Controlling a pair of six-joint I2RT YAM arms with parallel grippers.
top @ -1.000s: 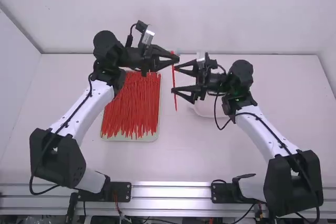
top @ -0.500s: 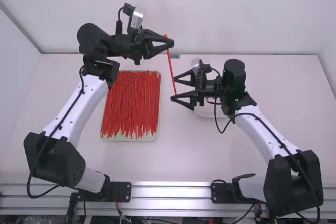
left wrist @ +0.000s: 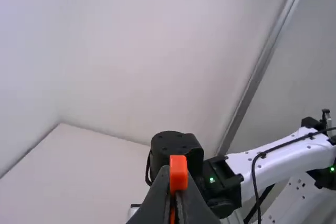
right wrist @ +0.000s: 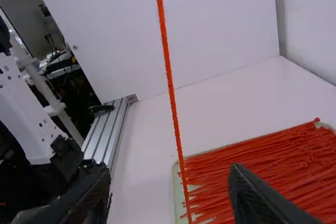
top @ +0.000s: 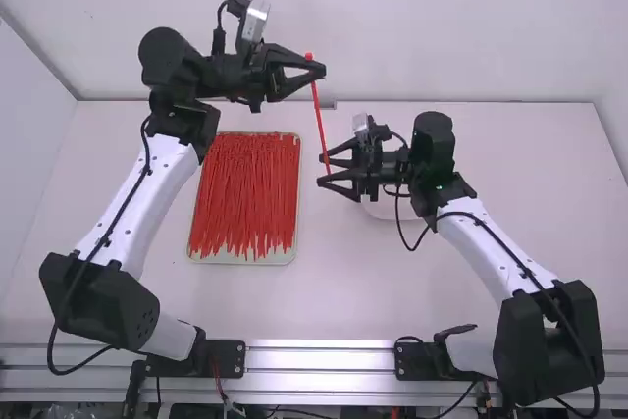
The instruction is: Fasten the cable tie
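Red and thin, the tie (top: 318,120) could easily slip away from here. It is held only just below its little head, so the long strip hangs free and can swing or twist. If it swings, the right gripper (top: 327,169) may close on air and miss the tail. The head sticks out whole above the left jaws, so they do not cover its hole.

The left gripper (top: 312,69) is high above the far part of the table (top: 549,164), and its jaws are clenched just below the tie's head. From there the strip hangs down and a bit to the right. Its tail end sits between the right gripper's jaws, which are spread wide and hold nothing. It looks as if the tail touches neither jaw, but it is too thin to be sure. Just left of the tail, a tray (top: 242,258) full of spare ties (top: 250,193) lies on the table.
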